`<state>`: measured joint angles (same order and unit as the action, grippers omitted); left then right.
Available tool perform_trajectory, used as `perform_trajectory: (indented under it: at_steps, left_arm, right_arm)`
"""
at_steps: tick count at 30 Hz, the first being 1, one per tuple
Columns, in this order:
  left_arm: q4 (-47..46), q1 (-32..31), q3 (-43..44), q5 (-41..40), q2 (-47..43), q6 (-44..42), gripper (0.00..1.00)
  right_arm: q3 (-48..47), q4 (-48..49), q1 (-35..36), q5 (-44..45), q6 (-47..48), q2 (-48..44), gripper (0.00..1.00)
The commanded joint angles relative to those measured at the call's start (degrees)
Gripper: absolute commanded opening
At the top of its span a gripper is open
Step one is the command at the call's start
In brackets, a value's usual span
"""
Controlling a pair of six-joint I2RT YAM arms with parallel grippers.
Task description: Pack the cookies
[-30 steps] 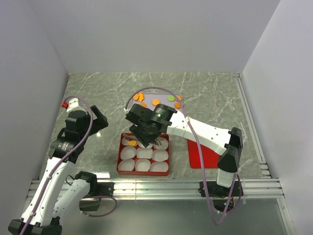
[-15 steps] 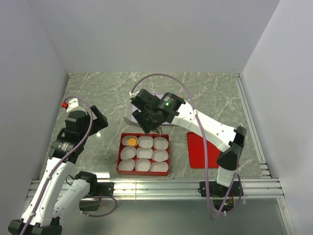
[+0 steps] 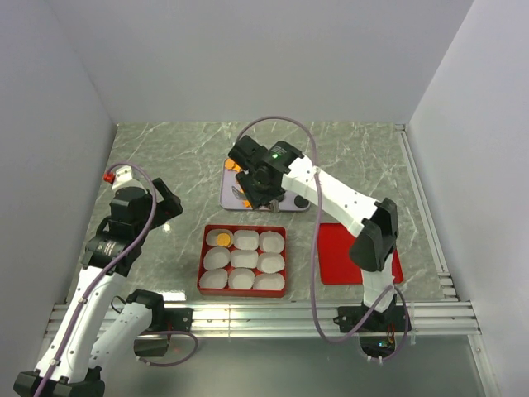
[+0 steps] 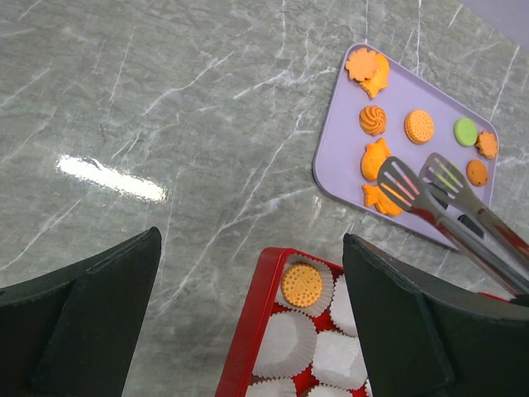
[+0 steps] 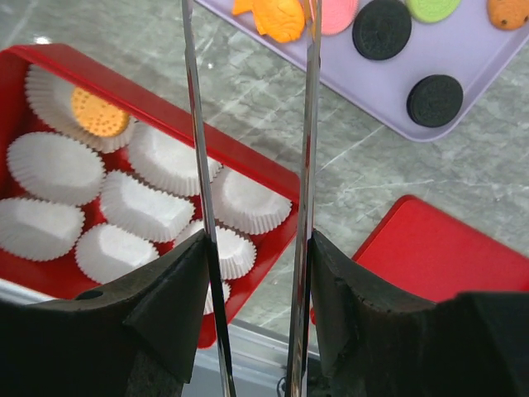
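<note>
Several cookies (image 4: 419, 126) in orange, green, pink and black lie on a purple tray (image 4: 413, 95), which also shows in the top view (image 3: 228, 198). My right gripper (image 3: 263, 184) (image 5: 256, 248) is shut on metal tongs (image 4: 430, 186). The tongs' arms (image 5: 192, 124) are spread and empty, with their tips over an orange fish-shaped cookie (image 5: 273, 18). One round orange cookie (image 4: 302, 284) (image 5: 98, 112) (image 3: 221, 240) sits in the far left paper cup of the red box (image 3: 245, 229). My left gripper (image 4: 252, 240) is open and empty, above the table left of the box.
The red box (image 4: 248, 331) holds several white paper cups, all but one of them empty. A red lid (image 3: 335, 256) (image 5: 430, 248) lies flat to the right of the box. Grey walls enclose the marbled table.
The right arm has swung the tongs from over the red box back to the purple tray, leaving an orange cookie in the far left cup. The left arm has not moved.
</note>
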<state>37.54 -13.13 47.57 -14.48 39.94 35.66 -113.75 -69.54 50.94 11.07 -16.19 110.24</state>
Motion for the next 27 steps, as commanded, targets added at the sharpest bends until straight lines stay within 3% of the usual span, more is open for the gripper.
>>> perform_trajectory:
  at_steps: [1,11,27]
  left_arm:
    - [-1.2,-0.2,-0.1,-0.2,-0.2,0.3,0.97]
    - [-1.3,-0.2,-0.2,0.2,0.1,0.1,0.97]
    - [-1.4,-0.3,-0.2,0.3,0.2,0.0,0.98]
  right_arm:
    - [-3.1,-0.2,-0.7,1.6,-0.3,1.7,0.56]
    - [-10.0,-1.8,-2.7,-0.1,-1.5,9.0,0.53]
    - [-11.3,-2.4,-3.4,-2.4,-2.2,13.4,0.48]
